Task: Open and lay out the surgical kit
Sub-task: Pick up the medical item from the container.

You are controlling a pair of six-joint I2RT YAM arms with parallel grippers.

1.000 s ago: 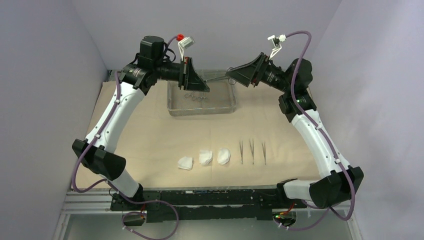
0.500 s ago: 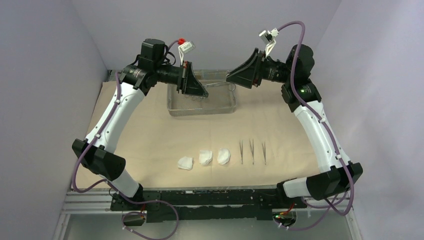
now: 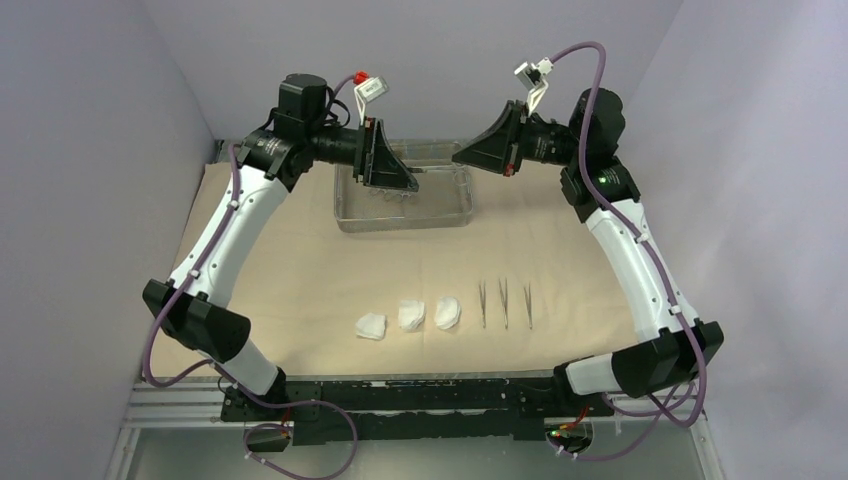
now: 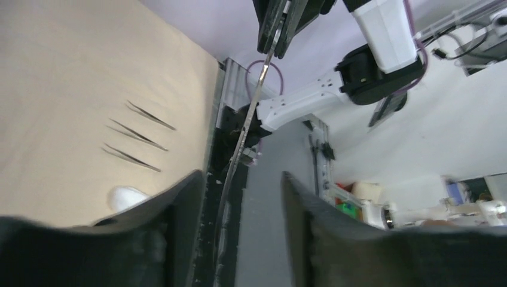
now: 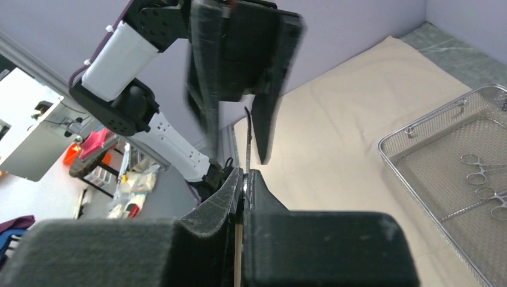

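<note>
**A:** From overhead, where does the kit lie?

**B:** The beige cloth (image 3: 300, 270) is spread flat. The wire tray (image 3: 405, 222) sits on it toward the far edge, with ring-handled clamps (image 3: 385, 195) inside. Toward the near edge, three white pads (image 3: 410, 316) lie in a row. Three tweezers (image 3: 504, 302) lie side by side just to their right.

**A:** And the arms?

**B:** Both are raised over the tray. The left fingers (image 3: 398, 172) and right fingers (image 3: 480, 150) point at each other, and a thin steel tool (image 3: 437, 166) spans the air between them.

**A:** What does the left wrist camera show?

**B:** The left fingers (image 4: 179, 209) stand apart. The tool (image 4: 242, 143) runs down the gap, nearer the finger on the picture's left. I cannot tell whether it touches either one. At the top, the right fingers (image 4: 281, 24) pinch its far end. Below lie the tweezers (image 4: 134, 139) and one pad (image 4: 127, 196) on the cloth.

**A:** And the right wrist?

**B:** The right fingers (image 5: 215, 203) are pressed together on the tool (image 5: 247, 137). It sticks up between the left fingers (image 5: 266, 119), which are spread. The tray (image 5: 394, 156) is off to the right, with the clamps (image 5: 484, 179) lying flat in it.
</note>
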